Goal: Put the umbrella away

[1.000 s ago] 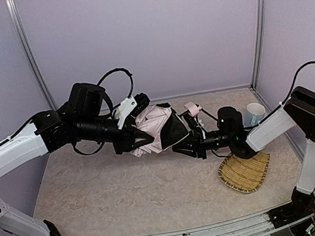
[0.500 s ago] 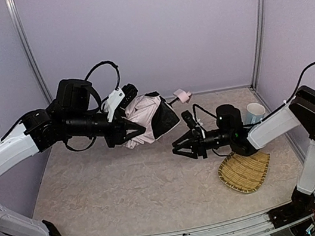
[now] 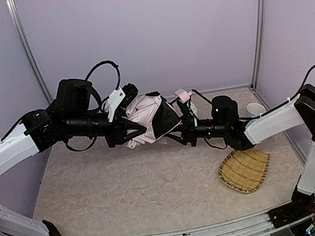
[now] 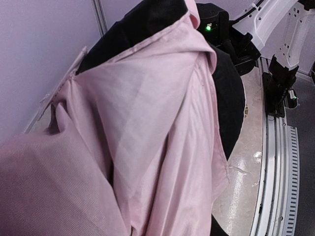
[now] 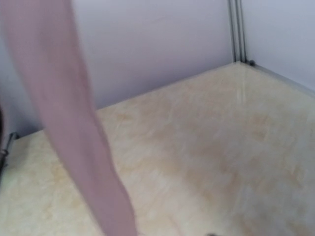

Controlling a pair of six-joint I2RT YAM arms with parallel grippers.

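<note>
The umbrella [image 3: 144, 113] hangs half folded above the table, pale pink outside with black lining facing right. Its small pink handle [image 3: 182, 94] sticks out at the upper right. My left gripper [image 3: 131, 132] is shut on the pink fabric from the left; that fabric [image 4: 147, 123] fills the left wrist view and hides the fingers. My right gripper [image 3: 182, 130] reaches in from the right, just below the handle, against the black lining. Its fingers look spread, with nothing in them. The right wrist view shows a blurred pink strip [image 5: 78, 123] close to the lens.
A woven straw tray [image 3: 245, 171] lies on the table [image 3: 114, 186] at the front right. A white cup [image 3: 255, 109] stands behind the right arm, near the back right corner. Walls enclose the back and both sides.
My left arm lifted the umbrella up and to the left, then held still. My right gripper stayed almost still at first, then moved up and left to the umbrella's lining under the handle.
</note>
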